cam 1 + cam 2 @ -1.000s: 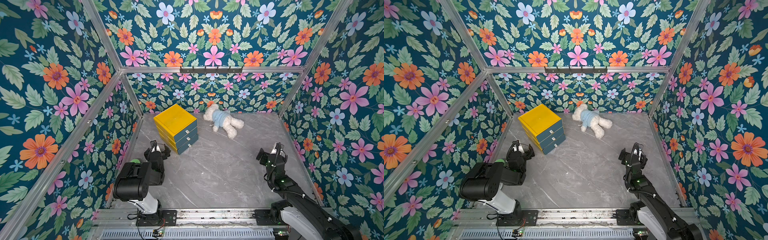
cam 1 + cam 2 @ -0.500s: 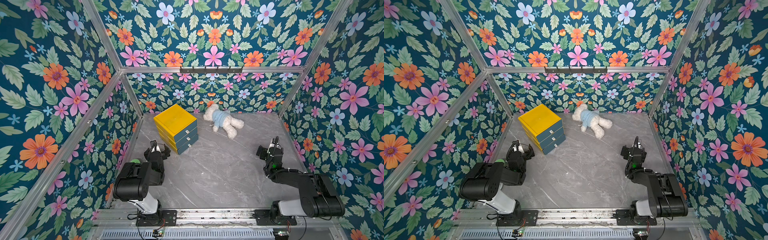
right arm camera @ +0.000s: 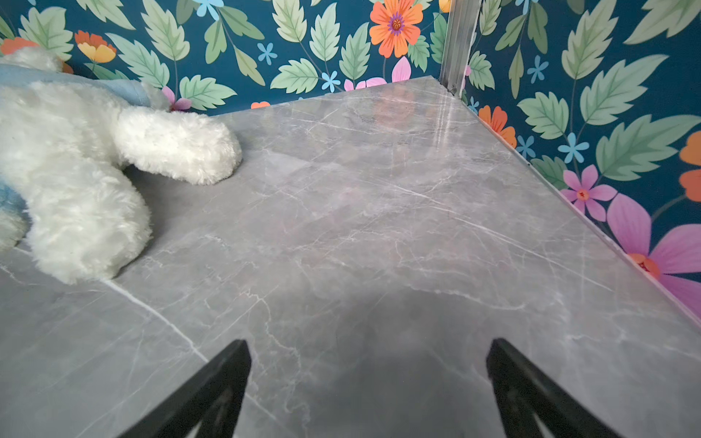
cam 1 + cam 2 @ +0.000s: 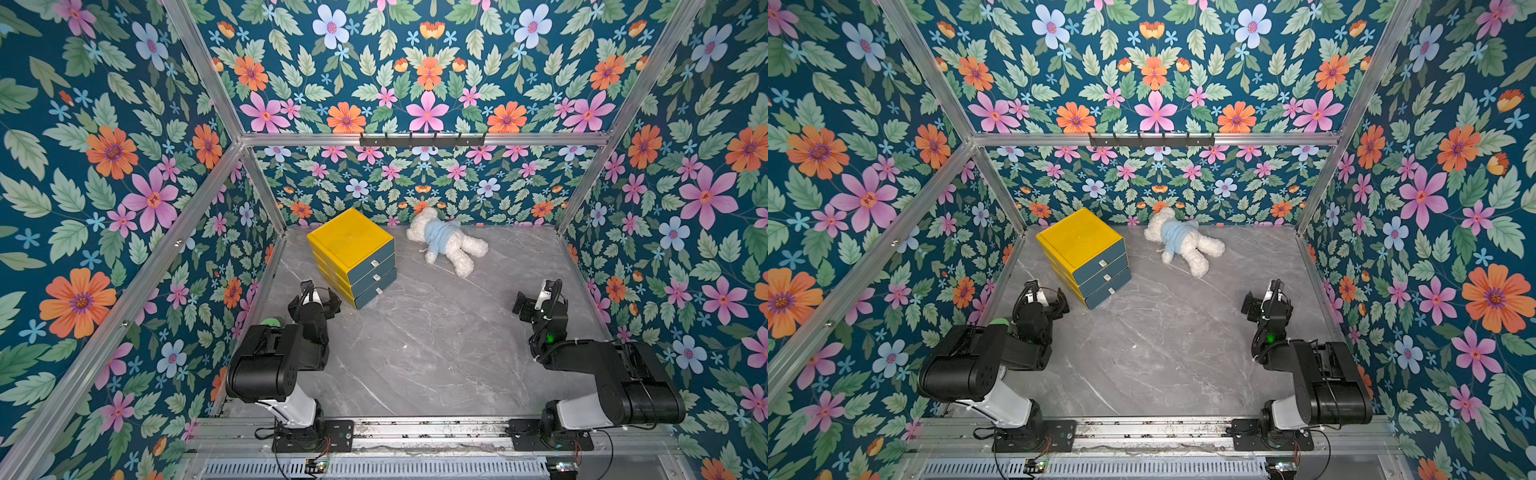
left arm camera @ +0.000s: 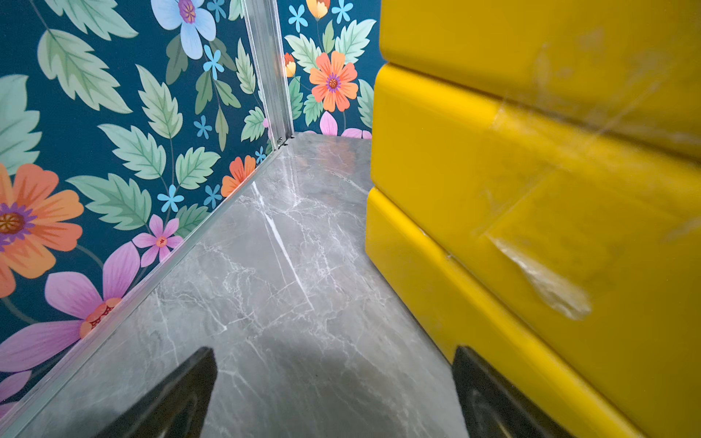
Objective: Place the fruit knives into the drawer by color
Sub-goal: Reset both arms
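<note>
No fruit knives are in view in any frame. The drawer unit (image 4: 351,245) (image 4: 1081,243) is a yellow box at the back left of the grey marble table, with three blue-grey drawer fronts (image 4: 372,266), all shut. My left gripper (image 4: 318,293) (image 4: 1044,297) (image 5: 333,354) sits low beside the unit's yellow side (image 5: 531,189), open and empty. One finger is close to that side. My right gripper (image 4: 536,297) (image 4: 1264,297) (image 3: 368,345) is near the right wall, open over bare table, holding nothing.
A white teddy bear in a light blue top (image 4: 446,243) (image 4: 1183,245) (image 3: 76,170) lies at the back middle. Floral walls close in the table on three sides. A black hook rail (image 4: 422,139) hangs on the back wall.
The right arm has folded back, its elbow and upper links rising into view, while its gripper stayed almost in place. The left arm has not moved.
</note>
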Motion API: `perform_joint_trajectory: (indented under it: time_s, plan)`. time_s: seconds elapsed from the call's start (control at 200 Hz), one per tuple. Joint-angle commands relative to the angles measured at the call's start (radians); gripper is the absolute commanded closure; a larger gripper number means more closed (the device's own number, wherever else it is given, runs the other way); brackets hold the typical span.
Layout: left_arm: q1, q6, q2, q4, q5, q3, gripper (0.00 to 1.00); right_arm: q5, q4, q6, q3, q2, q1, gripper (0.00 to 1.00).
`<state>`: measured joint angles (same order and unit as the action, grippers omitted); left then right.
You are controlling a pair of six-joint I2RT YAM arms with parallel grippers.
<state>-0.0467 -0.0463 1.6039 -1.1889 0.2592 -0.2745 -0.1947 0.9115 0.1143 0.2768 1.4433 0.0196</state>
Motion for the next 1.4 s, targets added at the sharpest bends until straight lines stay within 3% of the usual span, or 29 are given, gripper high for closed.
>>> perform_joint_trajectory:
  time_s: [0.0,1.395]
  plan:
    - [0.002,0.003,-0.001,-0.052,0.002,-0.002,0.01,-0.006,0.075,-0.002,-0.004,0.013,0.000,0.01]
    - [0.001,0.005,-0.001,-0.057,0.001,0.001,0.01,-0.003,0.052,-0.002,0.004,0.006,-0.001,0.01]
